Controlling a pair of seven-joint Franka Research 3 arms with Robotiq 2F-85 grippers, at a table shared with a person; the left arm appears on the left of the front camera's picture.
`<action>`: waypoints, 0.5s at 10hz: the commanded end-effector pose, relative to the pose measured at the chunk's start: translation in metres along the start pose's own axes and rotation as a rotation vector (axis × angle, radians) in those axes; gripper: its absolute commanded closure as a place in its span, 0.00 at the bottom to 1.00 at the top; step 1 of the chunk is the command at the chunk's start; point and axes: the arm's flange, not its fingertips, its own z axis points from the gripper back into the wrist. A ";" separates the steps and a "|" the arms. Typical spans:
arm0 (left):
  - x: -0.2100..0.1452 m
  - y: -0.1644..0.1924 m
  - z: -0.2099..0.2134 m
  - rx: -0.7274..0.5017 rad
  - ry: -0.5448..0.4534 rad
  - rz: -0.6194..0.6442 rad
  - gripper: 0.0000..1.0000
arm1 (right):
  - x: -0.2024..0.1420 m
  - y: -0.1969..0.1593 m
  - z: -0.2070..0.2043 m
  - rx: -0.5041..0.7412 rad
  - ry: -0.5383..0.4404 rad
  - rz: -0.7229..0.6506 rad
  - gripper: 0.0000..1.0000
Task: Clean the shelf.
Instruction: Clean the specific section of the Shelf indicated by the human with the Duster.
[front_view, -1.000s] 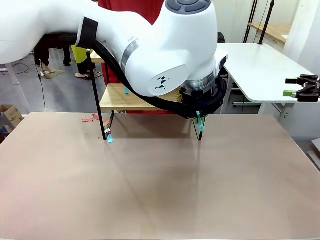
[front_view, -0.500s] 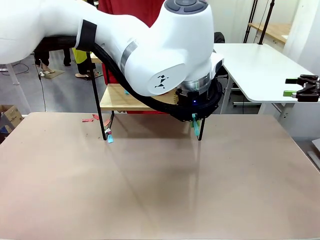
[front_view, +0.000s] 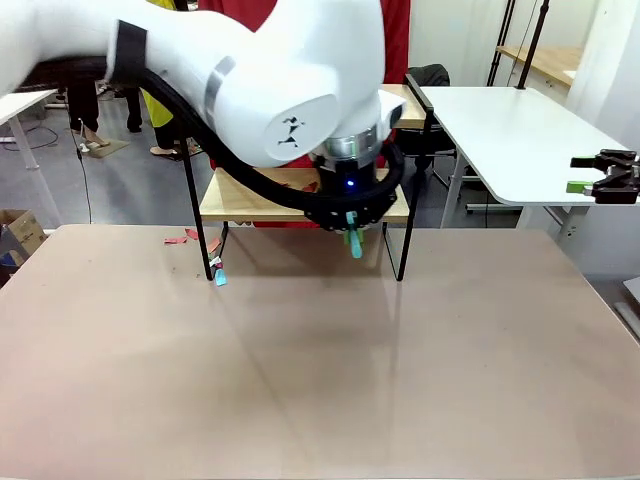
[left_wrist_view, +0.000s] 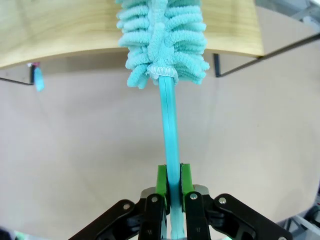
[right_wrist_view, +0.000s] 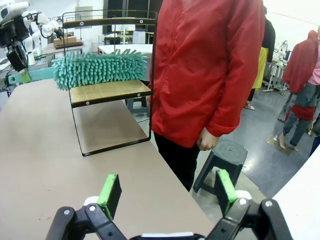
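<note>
The shelf (front_view: 245, 203) stands at the table's far edge, its lower board partly hidden behind my left arm. My left gripper (left_wrist_view: 171, 186) is shut on the thin handle of a teal fluffy duster (left_wrist_view: 162, 35). The duster's head lies on the lower board (left_wrist_view: 60, 25), and its handle (front_view: 352, 243) hangs out below my wrist. From the side, the shelf (right_wrist_view: 111, 91) carries the duster (right_wrist_view: 100, 67) along its lower board. Off past the table's right edge, my right gripper (right_wrist_view: 167, 187) is open and holds nothing; it also appears beside the white table as the right gripper (front_view: 603, 178).
Red scraps (front_view: 183, 238) and a teal scrap (front_view: 219, 277) lie on the brown table (front_view: 320, 380) by the shelf's left leg. A person in a red jacket (right_wrist_view: 205, 65) stands behind the shelf, with a dark stool (right_wrist_view: 225, 155) nearby. A white table (front_view: 520, 130) sits at the right.
My left arm has swept toward the picture's left along the lower board, carrying the duster with it. The right gripper has not moved.
</note>
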 end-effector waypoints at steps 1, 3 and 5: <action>0.003 0.040 0.007 0.052 0.035 -0.013 0.87 | 0.007 0.000 -0.001 -0.002 0.013 -0.011 0.00; 0.014 0.067 0.011 0.127 0.062 -0.033 0.87 | 0.007 0.000 -0.001 -0.002 0.013 -0.011 0.00; 0.024 0.094 0.017 0.217 0.055 -0.014 0.87 | 0.007 0.000 -0.001 -0.002 0.013 -0.011 0.00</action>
